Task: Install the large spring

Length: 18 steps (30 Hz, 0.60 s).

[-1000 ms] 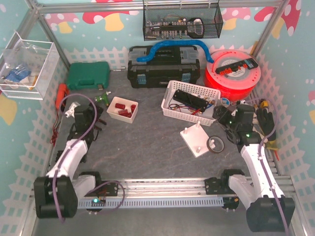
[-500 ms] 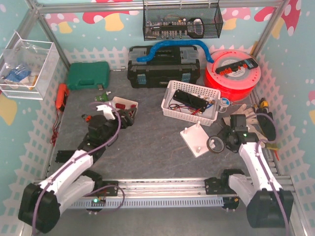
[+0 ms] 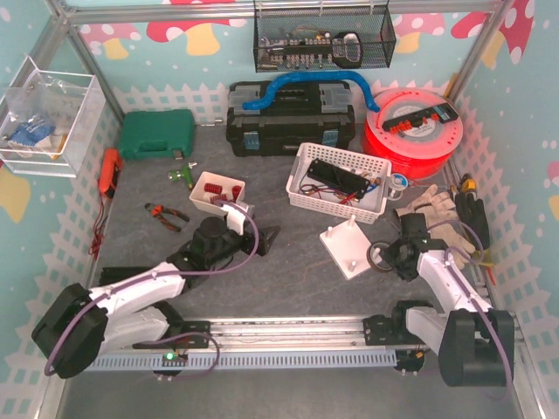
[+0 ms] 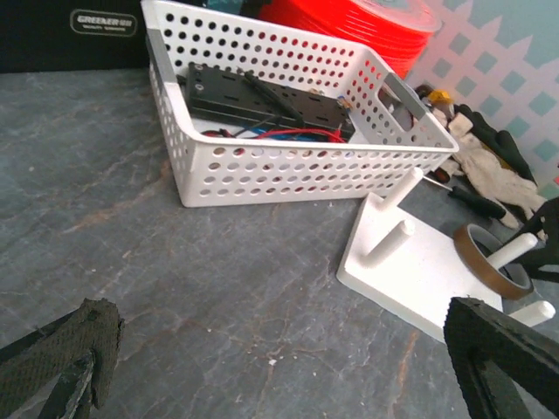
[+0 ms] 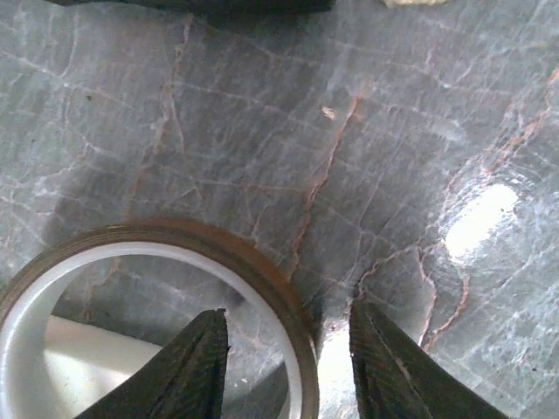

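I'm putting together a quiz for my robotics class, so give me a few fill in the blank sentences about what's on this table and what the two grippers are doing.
The springs in the small white tray are coloured ____.
The left gripper is open and holds ____.
The right gripper straddles the rim of the brown ring, a roll of ____.
The peg base beside that ring is coloured ____.
Missing words: red; nothing; tape; white.

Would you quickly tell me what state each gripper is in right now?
Left gripper: open, empty.
Right gripper: closing, straddling the tape roll rim.
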Tool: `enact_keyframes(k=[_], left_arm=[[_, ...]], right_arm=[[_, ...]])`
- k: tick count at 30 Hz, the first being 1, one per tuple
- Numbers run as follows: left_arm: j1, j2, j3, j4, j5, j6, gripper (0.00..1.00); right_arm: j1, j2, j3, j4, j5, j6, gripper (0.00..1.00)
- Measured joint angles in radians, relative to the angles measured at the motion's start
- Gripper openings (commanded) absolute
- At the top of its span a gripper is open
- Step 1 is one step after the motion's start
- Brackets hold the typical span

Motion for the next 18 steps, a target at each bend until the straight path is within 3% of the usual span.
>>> enact_keyframes(k=[9, 18], left_arm=[[-0.003, -0.086, 0.000, 0.003, -0.069, 0.023, 0.99], [-0.003, -0.118, -0.001, 0.003, -0.116, 0.030, 0.99]], right_arm=[[0.000, -0.011, -0.040, 0.073, 0.005, 0.041, 0.36], [0.000, -0.026, -0.068, 0.141, -0.013, 0.068, 0.19]])
